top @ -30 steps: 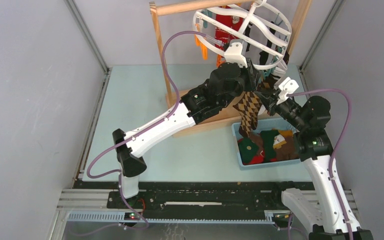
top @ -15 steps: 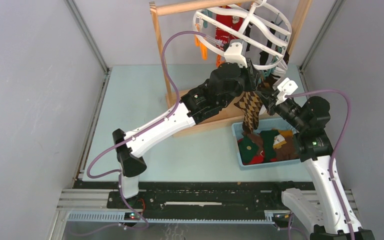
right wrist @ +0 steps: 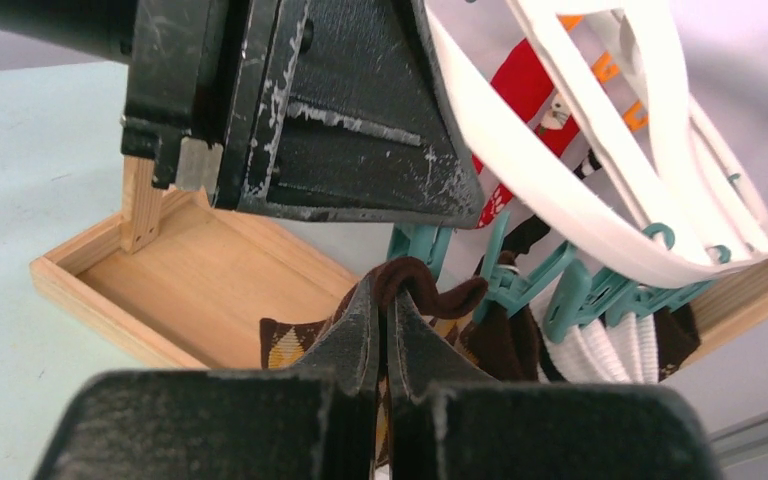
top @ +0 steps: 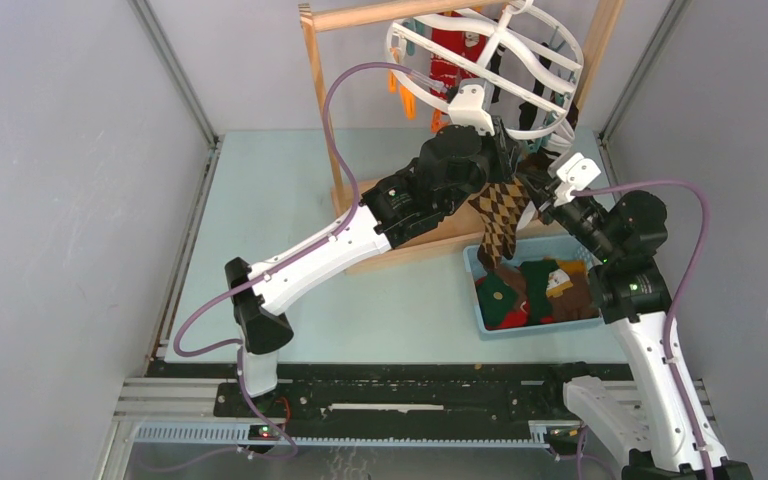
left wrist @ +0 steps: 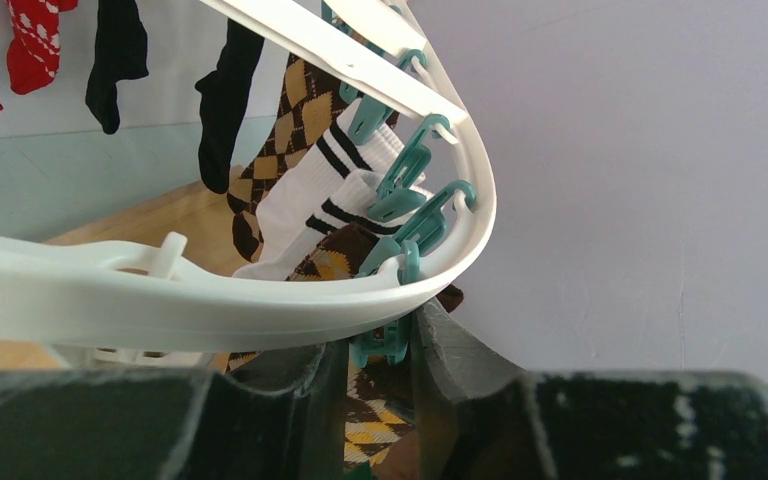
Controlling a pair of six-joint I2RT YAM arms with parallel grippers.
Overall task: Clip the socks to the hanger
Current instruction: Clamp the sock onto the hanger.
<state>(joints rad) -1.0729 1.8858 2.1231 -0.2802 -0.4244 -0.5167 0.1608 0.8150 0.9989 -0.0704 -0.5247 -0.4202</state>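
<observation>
The white oval hanger (top: pixel 400 72) hangs from the wooden rack, with teal clips around its rim. My left gripper (top: pixel 513 152) sits just under the rim (left wrist: pixel 260 310), its jaws closed on either side of a teal clip (left wrist: pixel 381 345). My right gripper (top: pixel 536 190) is shut on the dark cuff of a brown argyle sock (right wrist: pixel 430 285), held right below that clip. The rest of this sock (top: pixel 500 222) dangles toward the bin and shows under the clip in the left wrist view (left wrist: pixel 375 425). Red socks (top: pixel 450 45), black socks and white striped socks (left wrist: pixel 310 190) hang clipped.
A blue bin (top: pixel 472 300) with several loose socks sits below the grippers at right. The wooden rack's post (top: pixel 320 100) and its base tray (right wrist: pixel 190 290) stand just behind the left arm. The enclosure's grey walls are close on both sides.
My right gripper has shifted slightly up and to the right with the argyle sock's cuff. The left arm has stayed on the clip.
</observation>
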